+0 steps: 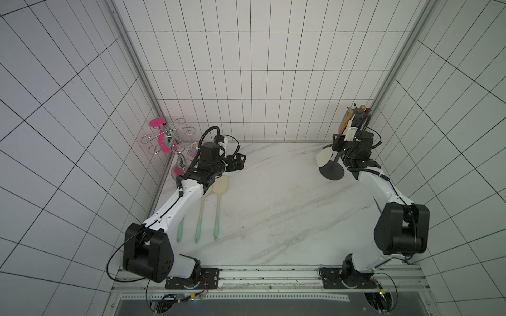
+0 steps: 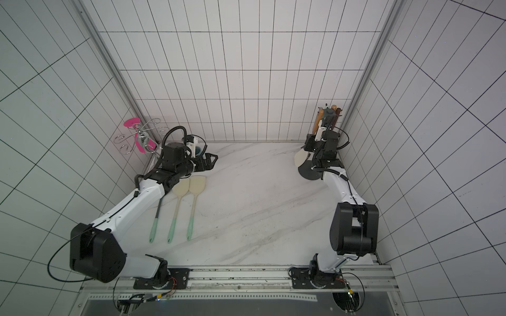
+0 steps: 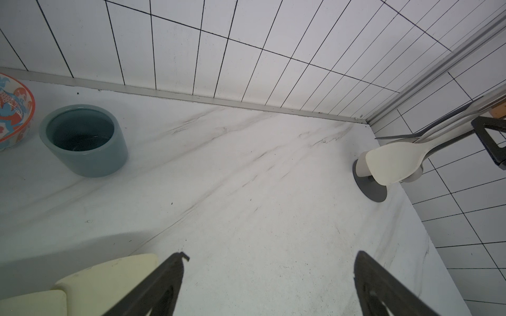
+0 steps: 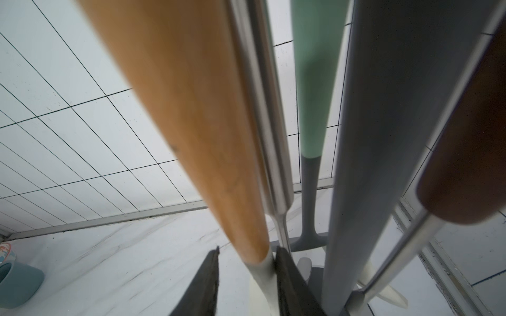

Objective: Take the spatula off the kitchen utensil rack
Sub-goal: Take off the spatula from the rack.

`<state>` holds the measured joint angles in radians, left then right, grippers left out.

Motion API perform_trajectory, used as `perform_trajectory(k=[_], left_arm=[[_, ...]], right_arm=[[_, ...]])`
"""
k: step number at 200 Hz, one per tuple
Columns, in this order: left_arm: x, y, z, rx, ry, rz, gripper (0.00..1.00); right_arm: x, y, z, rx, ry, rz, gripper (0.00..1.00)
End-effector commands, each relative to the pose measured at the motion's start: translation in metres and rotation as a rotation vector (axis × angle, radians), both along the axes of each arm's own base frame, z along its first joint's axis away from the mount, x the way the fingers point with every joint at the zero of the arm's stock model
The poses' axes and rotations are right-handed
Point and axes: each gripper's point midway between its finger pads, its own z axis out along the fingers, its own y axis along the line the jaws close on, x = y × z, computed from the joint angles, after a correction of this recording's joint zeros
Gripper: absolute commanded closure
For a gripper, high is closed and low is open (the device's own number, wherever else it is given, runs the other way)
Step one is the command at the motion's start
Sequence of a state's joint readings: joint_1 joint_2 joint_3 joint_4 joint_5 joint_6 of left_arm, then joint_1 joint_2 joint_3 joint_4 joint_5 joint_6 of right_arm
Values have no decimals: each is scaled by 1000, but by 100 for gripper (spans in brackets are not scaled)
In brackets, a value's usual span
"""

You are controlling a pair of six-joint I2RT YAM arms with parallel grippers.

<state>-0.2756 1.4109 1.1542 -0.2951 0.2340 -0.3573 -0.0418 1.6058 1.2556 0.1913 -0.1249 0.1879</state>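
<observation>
The kitchen utensil rack (image 1: 332,171) (image 2: 310,171), a dark grey pole on a round base, stands in the back right corner and shows in both top views. Several utensils hang from its top. Among them is the spatula (image 4: 191,123), with a light wooden handle (image 1: 344,124) and a cream blade (image 1: 324,158) low by the base. My right gripper (image 4: 247,250) (image 1: 341,143) straddles the spatula's pale neck below the handle. One finger (image 4: 284,270) touches the neck and the other stands a gap away. My left gripper (image 3: 271,255) (image 1: 241,161) hangs wide open and empty over the counter.
A mint-handled utensil (image 4: 315,82), a grey one (image 4: 383,136) and a dark brown one (image 4: 471,164) hang close beside the spatula. Three mint-handled utensils (image 1: 217,208) lie by the left arm. A chrome stand (image 1: 169,136), a teal cup (image 3: 82,139) and a patterned bowl (image 3: 13,109) sit back left.
</observation>
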Motion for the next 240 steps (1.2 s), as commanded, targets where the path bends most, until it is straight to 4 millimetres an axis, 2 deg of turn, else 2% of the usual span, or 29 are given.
perform_trajectory(k=[1,41,74,99,115,141,193,240], left_arm=[[4,1,4,-1,-23,-8,2],[4,1,4,-7,-23,-8,2],[4,1,5,-15,-23,-12,2],[4,1,6,-16,-24,-13,2],[4,3,7,-17,-28,-10,2],[4,5,9,-18,-32,-6,2],[3,7,13,-19,-43,-1,2],[2,8,17,-19,-54,-2,2]], right_arm=[[8,0,15,-66,-37,-21,69],[12,-9,14,-89,-23,-88,66],[13,-12,21,-94,-43,-107,63],[11,-13,27,-94,-61,-113,71],[10,-10,29,-95,-66,-103,81],[6,-5,31,-105,-67,-86,89],[-3,2,41,-122,-78,-72,100],[-13,18,61,-130,-121,-29,100]])
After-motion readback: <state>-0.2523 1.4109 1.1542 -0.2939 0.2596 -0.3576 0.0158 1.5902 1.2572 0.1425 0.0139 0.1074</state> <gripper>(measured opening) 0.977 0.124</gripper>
